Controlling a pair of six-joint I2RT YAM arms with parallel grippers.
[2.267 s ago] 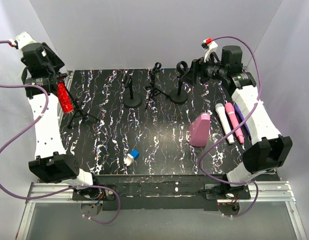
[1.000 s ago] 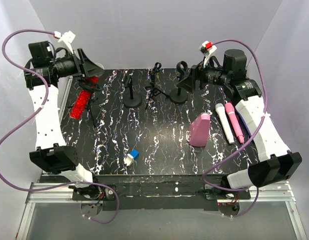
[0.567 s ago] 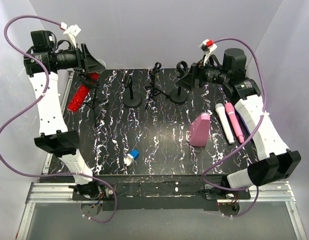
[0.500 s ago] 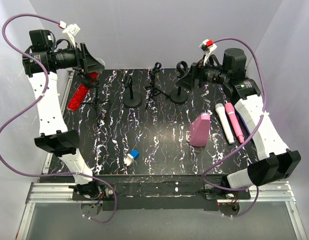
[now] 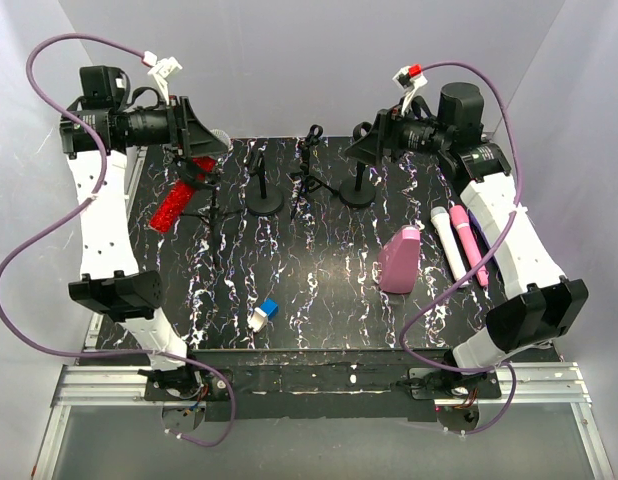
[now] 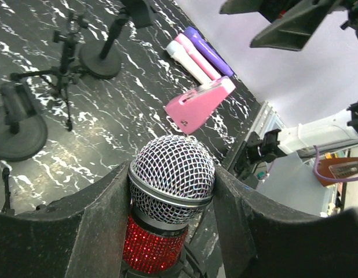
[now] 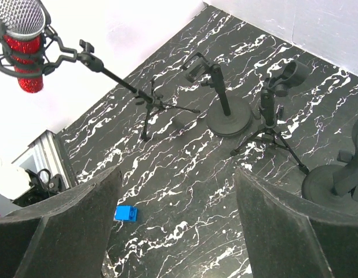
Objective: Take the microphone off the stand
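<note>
The red glitter microphone with a silver mesh head hangs tilted in the clip of a black tripod stand at the table's back left. My left gripper is shut on the mesh head, with a finger pressed on each side. In the right wrist view the microphone sits in its clip at the end of the stand's boom. My right gripper is open and empty, held high over the back right stands; it shows in the right wrist view.
Two round-base stands and a small tripod stand stand at the back. A pink wedge sits right of centre. White, pink and purple microphones lie at the right. A blue and white brick lies near the front.
My left gripper has swung right and over the table with the microphone in it, and the tripod stand has come along to the right. My right gripper has shifted slightly left.
</note>
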